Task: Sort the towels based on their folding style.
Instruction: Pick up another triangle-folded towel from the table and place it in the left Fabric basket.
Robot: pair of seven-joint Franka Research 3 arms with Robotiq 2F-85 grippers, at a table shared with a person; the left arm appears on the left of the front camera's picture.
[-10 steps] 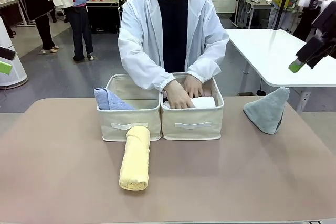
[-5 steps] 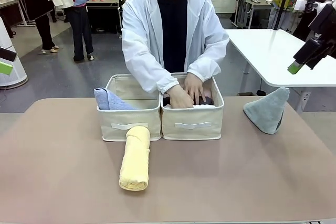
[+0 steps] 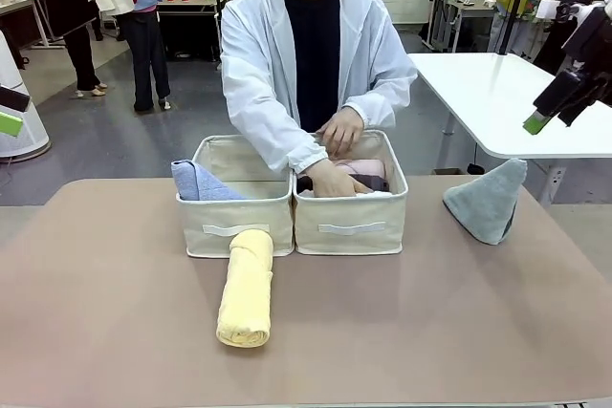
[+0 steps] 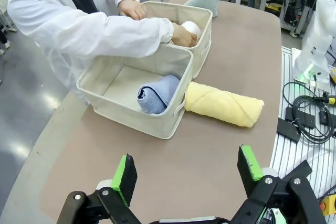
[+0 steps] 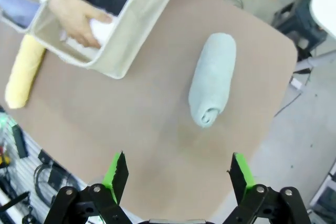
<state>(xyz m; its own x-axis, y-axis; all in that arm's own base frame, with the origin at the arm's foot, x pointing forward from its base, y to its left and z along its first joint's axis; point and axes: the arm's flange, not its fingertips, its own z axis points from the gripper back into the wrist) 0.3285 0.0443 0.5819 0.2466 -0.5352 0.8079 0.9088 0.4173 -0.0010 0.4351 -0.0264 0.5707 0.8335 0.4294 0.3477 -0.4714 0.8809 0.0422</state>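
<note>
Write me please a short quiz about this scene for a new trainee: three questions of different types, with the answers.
1. True or false: the pale yellow roll lies inside a bin.
2. Which towel lies in the left bin, on the robot's left side? A. light blue towel B. charcoal roll C. grey-green cone
3. Fill in: the right end effector is ____ and holds nothing.

Key: 1. False. It lies on the table, in front of the left bin. 2. A. 3. open.
</note>
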